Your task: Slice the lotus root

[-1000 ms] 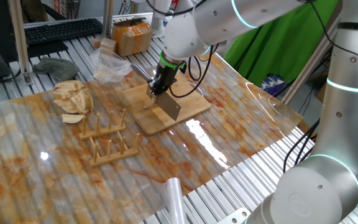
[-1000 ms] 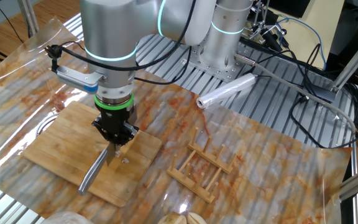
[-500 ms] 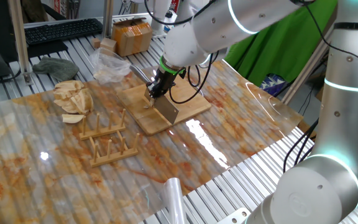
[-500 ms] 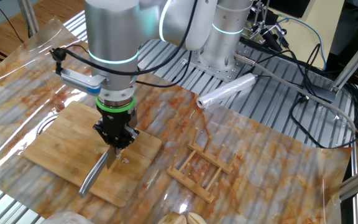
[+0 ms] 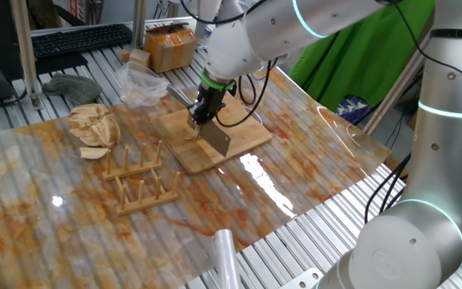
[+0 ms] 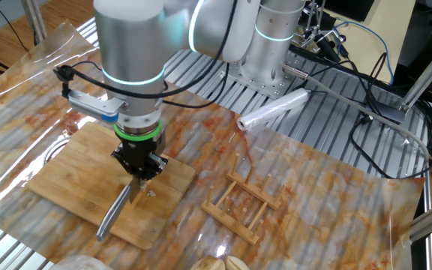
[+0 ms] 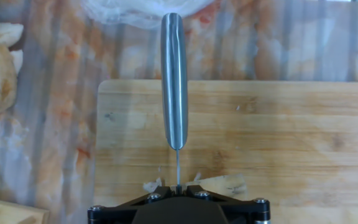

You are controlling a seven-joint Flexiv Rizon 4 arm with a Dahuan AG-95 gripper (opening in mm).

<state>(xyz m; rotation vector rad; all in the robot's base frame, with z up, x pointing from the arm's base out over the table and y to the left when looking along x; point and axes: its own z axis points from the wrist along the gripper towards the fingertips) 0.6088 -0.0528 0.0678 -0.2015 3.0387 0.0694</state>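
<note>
gripper (image 5: 203,115) is clamped on the cleaver (image 5: 217,138), blade hanging toward 5 o'clock over the cutting board (image 5: 247,136). from the other fixed view, its fingers pinch the blade's spine, handle pointing to 7 o'clock. hand view shows the lotus root (image 7: 224,183) as pale slices at 6 o'clock beside the blade edge; best to come down square, straight through.
</note>
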